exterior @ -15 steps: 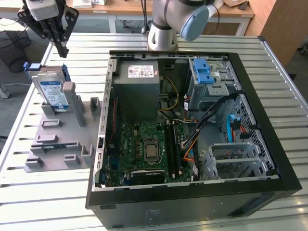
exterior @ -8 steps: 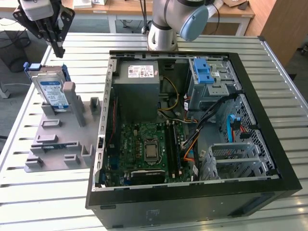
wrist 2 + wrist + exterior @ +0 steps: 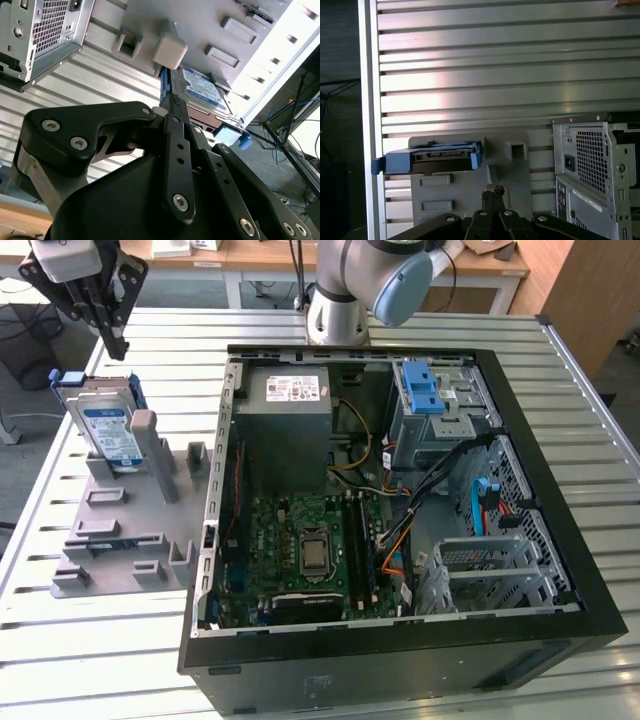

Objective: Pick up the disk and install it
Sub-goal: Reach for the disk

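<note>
The disk [image 3: 108,426] stands on edge, leaning in a slot of the grey fixture [image 3: 120,530] at the exterior view's left, its white-and-blue label facing out and its blue rails around it. My gripper [image 3: 117,346] hangs just above the disk's top edge, apart from it, fingers pressed together with nothing between them. In the second wrist view the fingertips [image 3: 174,106] point at the disk [image 3: 202,90] beside a grey post. In the first wrist view the disk [image 3: 437,157] shows edge-on beyond my gripper [image 3: 493,192].
An open computer case [image 3: 215,570] lies on the slatted metal table [image 3: 120,660], with a grey power-supply box [image 3: 295,405] and a blue-latched drive cage [image 3: 425,390] inside. The arm's base [image 3: 340,300] stands behind the case. The table's edge runs close to the fixture.
</note>
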### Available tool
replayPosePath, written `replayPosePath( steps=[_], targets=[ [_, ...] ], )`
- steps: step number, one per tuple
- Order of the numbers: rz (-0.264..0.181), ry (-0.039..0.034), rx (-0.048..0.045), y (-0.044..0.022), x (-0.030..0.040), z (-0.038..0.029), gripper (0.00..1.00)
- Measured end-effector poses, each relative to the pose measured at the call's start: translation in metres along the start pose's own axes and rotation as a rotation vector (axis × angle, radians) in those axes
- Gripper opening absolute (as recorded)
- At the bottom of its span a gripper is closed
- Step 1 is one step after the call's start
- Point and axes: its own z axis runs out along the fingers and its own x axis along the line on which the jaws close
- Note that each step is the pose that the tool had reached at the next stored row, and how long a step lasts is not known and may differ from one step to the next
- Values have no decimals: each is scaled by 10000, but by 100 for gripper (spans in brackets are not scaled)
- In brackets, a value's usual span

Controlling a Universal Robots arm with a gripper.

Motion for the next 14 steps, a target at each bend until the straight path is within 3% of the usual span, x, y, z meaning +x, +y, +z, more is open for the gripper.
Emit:
replayPosePath(
  steps=[7, 14],
  targets=[
    [-1, 0, 0, 4, 189, 6, 11],
    [0, 1, 0, 67, 483, 30, 11]
  ],
)
